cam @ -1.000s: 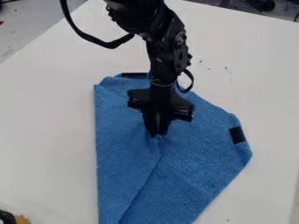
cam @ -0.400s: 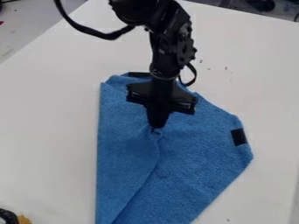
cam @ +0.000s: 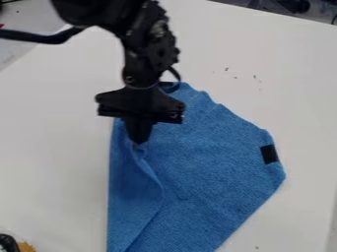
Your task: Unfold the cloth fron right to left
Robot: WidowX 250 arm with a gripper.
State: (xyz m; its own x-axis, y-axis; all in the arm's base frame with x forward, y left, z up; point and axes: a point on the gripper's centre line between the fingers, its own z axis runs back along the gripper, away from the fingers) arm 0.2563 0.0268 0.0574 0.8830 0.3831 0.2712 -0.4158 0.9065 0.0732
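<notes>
Camera view, looking down at a slant; clock positions were read on the whole view unless the cloth was named. A blue cloth (cam: 217, 172) lay on a white tabletop (cam: 52, 162), from just above the middle down past the bottom edge at six o'clock. The black gripper (cam: 139, 141) was closed on a pinch of it, at the cloth's own ten o'clock. From that pinch a loose flap (cam: 131, 197) hung in a fold down the cloth's left side, its curved edge bowing toward three o'clock and then running back toward seven.

The black arm (cam: 152, 47) came in from eleven o'clock and stood in front of the cloth's upper left, hiding part of it and some tabletop behind. A thick black cable (cam: 39, 37) looped off it toward ten o'clock. One black patch (cam: 269, 154) showed on the cloth's right edge, between its two and three; another dark patch at its top was partly hidden by the arm.

Around these, small dark specks (cam: 255, 77) dotted the table at two o'clock. A black object (cam: 9, 242) sat in the corner between seven and eight, with something orange-yellow (cam: 26, 247) beside it. Dark items (cam: 293, 6) lay beyond the table at one o'clock.
</notes>
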